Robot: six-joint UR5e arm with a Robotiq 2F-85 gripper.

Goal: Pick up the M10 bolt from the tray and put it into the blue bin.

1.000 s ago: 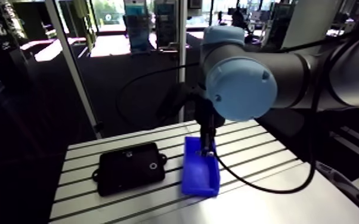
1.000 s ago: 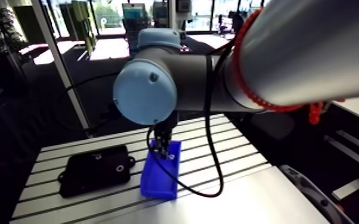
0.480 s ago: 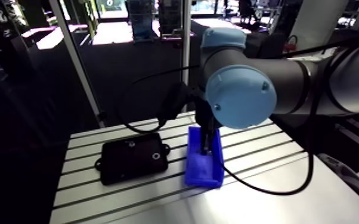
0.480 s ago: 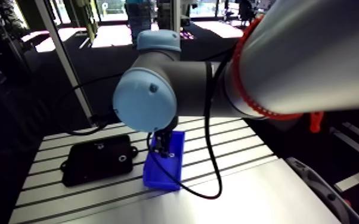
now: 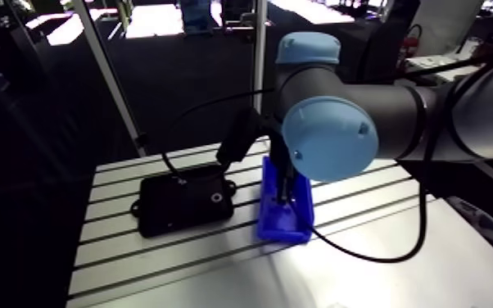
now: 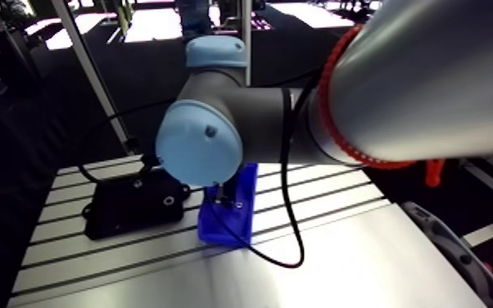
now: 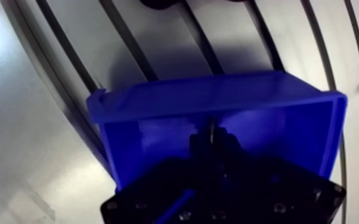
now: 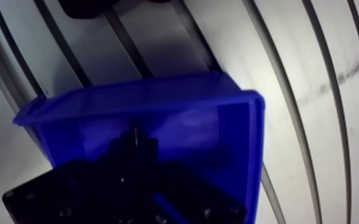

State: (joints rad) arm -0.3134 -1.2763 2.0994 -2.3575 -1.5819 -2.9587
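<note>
In the wrist view the blue bin point(image 7: 217, 98) lies straight under my gripper point(image 7: 212, 142), and the dark fingers reach down inside its walls. They stand close together with a thin metal shank, the M10 bolt point(image 7: 210, 127), poking out between their tips above the bin floor. The arm view shows the gripper point(image 5: 281, 199) dipping into the blue bin point(image 5: 297, 228) beside the black tray point(image 5: 186, 209). A small pale ring shows on the tray; a second small pale spot shows near its far edge.
The slotted aluminium table point(image 5: 135, 262) carries the tray on the left and the bin right of it, nearly touching. A slanted metal post point(image 5: 115, 82) rises behind the table's far left corner. A smooth plate point(image 5: 364, 278) covers the table's near right.
The arm view has shifted as the camera moved. The gripper stays over the blue bin and sits a little lower in it than before.
</note>
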